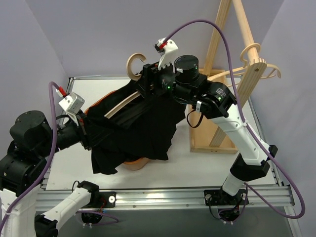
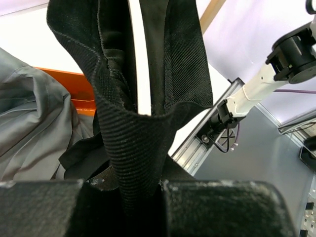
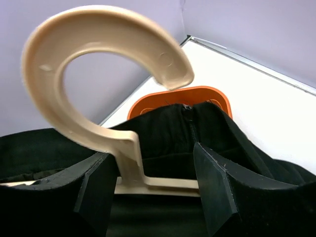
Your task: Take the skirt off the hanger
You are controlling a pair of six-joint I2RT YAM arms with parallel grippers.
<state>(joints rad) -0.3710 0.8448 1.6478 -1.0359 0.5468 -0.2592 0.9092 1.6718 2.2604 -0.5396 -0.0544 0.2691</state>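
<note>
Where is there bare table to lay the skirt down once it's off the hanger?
Best patch: white table in front, between the skirt hem, the wooden rack and the near rail. Another lies at the back-left corner. The middle is crowded: orange bin, hanger.

This is looking like a robotics lab cell: pale lilac partition walls (image 1: 98, 34) are enclosing a white tabletop (image 1: 197, 163), an aluminium mounting rail (image 1: 163, 197) is running along the frame's bottom, and purple cables (image 1: 197, 20) are looping at upper centre.
</note>
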